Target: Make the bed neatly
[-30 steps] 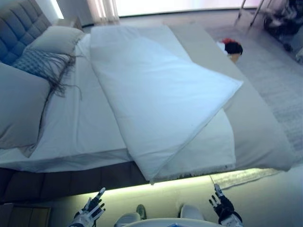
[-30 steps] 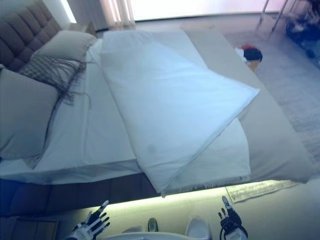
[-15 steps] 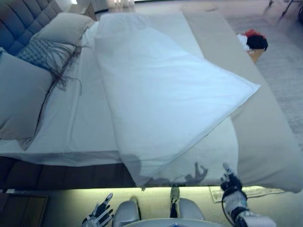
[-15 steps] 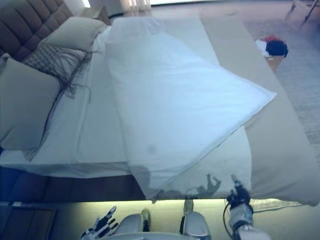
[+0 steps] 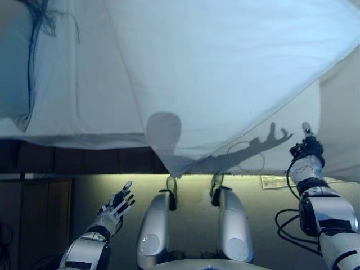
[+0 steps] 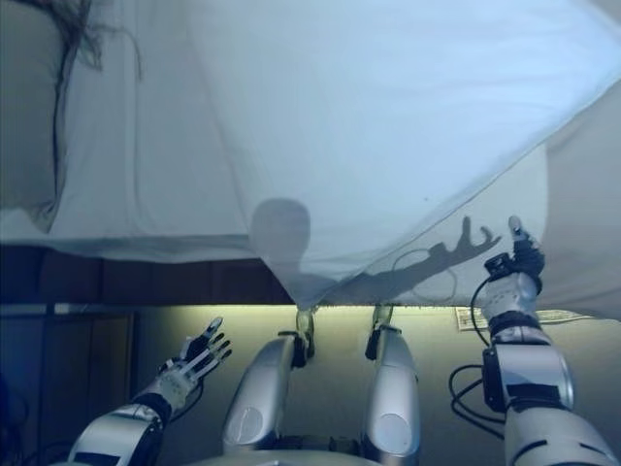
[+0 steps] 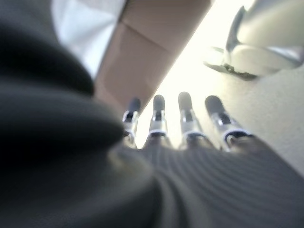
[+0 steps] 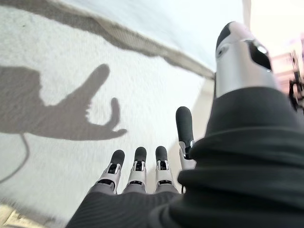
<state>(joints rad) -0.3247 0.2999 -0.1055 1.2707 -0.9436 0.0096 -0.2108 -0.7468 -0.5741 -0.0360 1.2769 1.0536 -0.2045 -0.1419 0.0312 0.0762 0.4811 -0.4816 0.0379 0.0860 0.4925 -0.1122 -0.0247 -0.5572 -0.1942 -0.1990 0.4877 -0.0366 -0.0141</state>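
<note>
A white duvet (image 5: 225,67) lies folded slantwise over the bed, and its corner (image 5: 174,164) hangs over the near edge. The white sheet (image 5: 84,95) shows bare to the left of it. My right hand (image 5: 305,149) is open, fingers straight, raised in front of the hanging sheet side at the right; it touches nothing that I can see. In the right wrist view its fingers (image 8: 137,164) point at the white cloth (image 8: 71,61) with the hand's shadow on it. My left hand (image 5: 117,203) is open and empty, low by the dark bed base (image 5: 73,160).
A grey pillow (image 5: 11,62) and a fringed throw (image 5: 39,11) lie at the far left of the bed. A beige cover (image 5: 343,124) hangs at the right. A lit strip runs under the bed's edge, with a rug corner (image 5: 275,181) on the floor.
The camera has moved closer to the bed and tipped down. My right hand has moved across to the bed's near edge. My left hand stays low and open.
</note>
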